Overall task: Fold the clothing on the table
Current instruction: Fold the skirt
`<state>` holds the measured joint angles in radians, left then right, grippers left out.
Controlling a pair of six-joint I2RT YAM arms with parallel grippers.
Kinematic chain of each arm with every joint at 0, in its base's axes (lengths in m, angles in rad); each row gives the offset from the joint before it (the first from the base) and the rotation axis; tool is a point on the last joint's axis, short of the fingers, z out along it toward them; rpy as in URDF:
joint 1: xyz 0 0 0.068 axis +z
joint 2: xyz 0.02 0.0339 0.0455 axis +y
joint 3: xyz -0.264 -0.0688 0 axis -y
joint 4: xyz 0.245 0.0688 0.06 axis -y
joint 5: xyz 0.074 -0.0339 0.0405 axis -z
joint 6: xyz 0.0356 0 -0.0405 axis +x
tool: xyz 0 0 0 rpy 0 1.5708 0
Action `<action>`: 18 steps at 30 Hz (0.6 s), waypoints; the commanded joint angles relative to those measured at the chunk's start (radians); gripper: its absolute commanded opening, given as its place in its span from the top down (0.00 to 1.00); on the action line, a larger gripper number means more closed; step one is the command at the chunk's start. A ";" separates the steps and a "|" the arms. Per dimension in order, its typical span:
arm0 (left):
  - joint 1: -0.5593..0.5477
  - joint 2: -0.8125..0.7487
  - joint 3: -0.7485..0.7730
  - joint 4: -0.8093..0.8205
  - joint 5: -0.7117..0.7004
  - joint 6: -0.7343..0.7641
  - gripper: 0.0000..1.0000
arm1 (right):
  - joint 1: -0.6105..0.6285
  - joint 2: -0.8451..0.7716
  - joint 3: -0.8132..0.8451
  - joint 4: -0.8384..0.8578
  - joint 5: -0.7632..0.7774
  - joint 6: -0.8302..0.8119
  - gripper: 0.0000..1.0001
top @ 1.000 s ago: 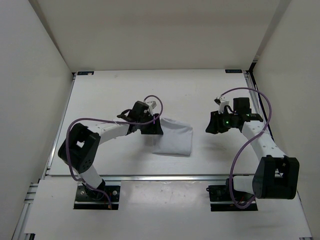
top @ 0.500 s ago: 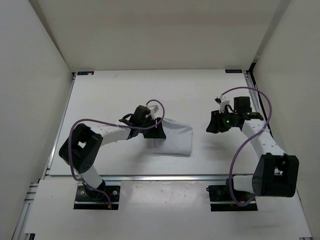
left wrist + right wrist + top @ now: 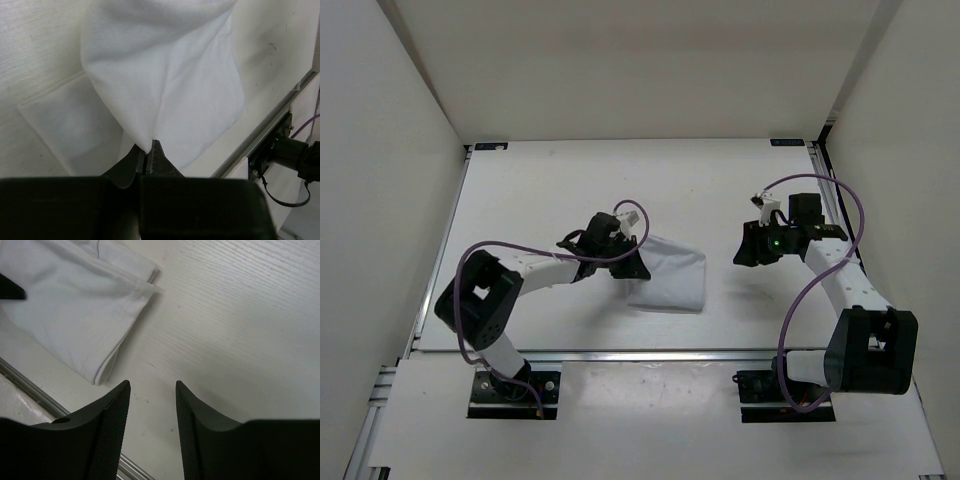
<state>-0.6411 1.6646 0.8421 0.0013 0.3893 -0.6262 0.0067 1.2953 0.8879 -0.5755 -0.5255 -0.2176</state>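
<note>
The clothing (image 3: pixel 672 280) lies on the counter (image 3: pixel 540 190), near the middle from side to side and nearer the front edge than the back wall. The left hand (image 3: pixel 632 263) sits at the cloth's left edge, its jaws pinched together on a ridge of fabric. In the left wrist view the two fingertips meet with a peak of white cloth caught between them. The fabric fans up and outward from that point, raised into a soft tent above a flatter layer that rests on the counter.

The right hand (image 3: pixel 748 247) hangs over bare counter to the right of the clothing, well apart from it. Its jaws stand partly apart with nothing between them. In the right wrist view the cloth's hemmed corner lies ahead and to the left of the fingers, clear of both, and the metal rail (image 3: pixel 25 382) at the counter's front edge runs just beside the cloth.
</note>
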 commanded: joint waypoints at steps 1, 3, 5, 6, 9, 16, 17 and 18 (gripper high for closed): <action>-0.023 -0.132 -0.006 -0.001 0.013 0.000 1.00 | -0.005 -0.014 0.013 0.019 -0.002 -0.005 0.53; -0.040 -0.170 -0.018 -0.059 -0.003 -0.001 1.00 | -0.005 -0.019 0.000 0.026 -0.008 -0.005 0.53; -0.046 -0.218 -0.038 -0.072 -0.012 -0.032 1.00 | -0.002 -0.016 -0.003 0.029 -0.005 -0.008 0.53; -0.054 -0.250 -0.058 -0.084 -0.015 -0.047 1.00 | -0.004 -0.017 -0.010 0.026 -0.007 -0.009 0.53; -0.060 -0.333 -0.115 -0.113 -0.032 -0.085 1.00 | 0.004 -0.014 -0.013 0.037 -0.002 -0.006 0.53; -0.072 -0.466 -0.228 -0.133 -0.049 -0.129 1.00 | 0.029 -0.011 -0.033 0.049 0.001 -0.006 0.53; -0.086 -0.470 -0.227 -0.142 -0.064 -0.122 1.00 | 0.033 -0.017 -0.033 0.048 0.007 -0.011 0.53; -0.092 -0.474 -0.221 -0.159 -0.067 -0.118 1.00 | 0.035 -0.016 -0.041 0.048 -0.001 -0.012 0.53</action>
<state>-0.7063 1.2346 0.6128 -0.1341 0.3412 -0.7380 0.0303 1.2949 0.8619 -0.5503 -0.5228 -0.2176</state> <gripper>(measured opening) 0.041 0.471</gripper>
